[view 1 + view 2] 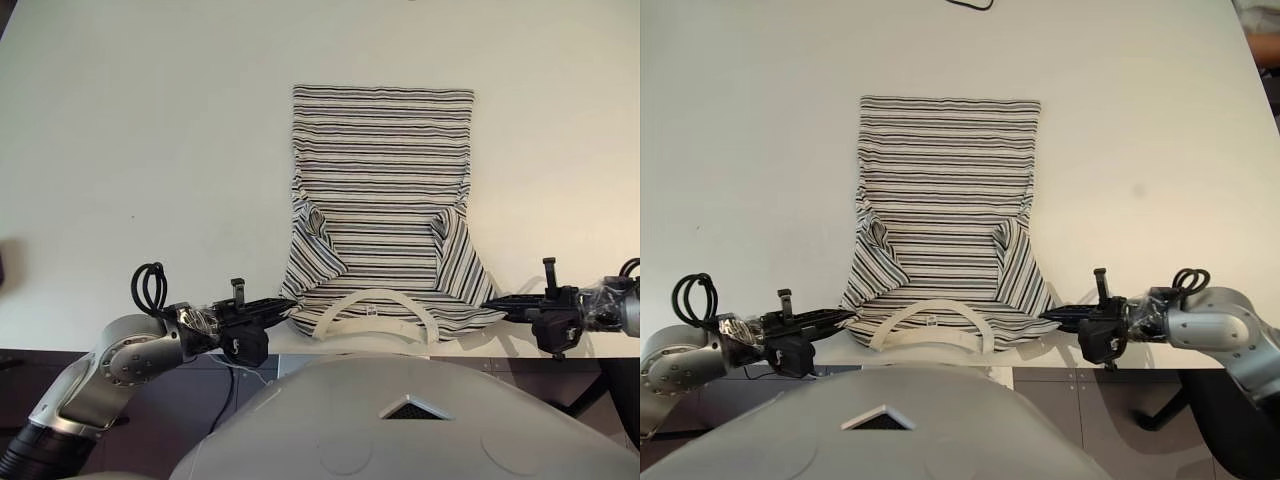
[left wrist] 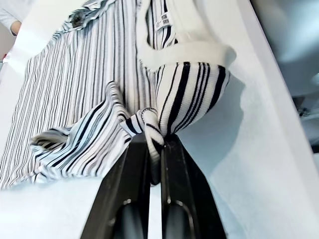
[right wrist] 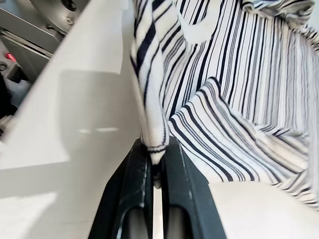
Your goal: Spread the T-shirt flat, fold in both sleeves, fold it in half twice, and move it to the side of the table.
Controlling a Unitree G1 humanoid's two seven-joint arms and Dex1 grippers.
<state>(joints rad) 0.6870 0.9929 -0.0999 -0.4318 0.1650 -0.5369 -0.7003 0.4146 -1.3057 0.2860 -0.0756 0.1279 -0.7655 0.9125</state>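
Observation:
The striped T-shirt lies on the white table, collar toward the near edge, both sleeves folded in over the body. My left gripper is shut on the shirt's near left shoulder corner, and the cloth is pinched between its black fingers. My right gripper is shut on the near right shoulder corner. Both grippers sit low at the table's near edge, on either side of the collar.
Bare table spreads widely to the left and right of the shirt. A dark cable end lies at the far edge. The table's near edge runs just under the grippers.

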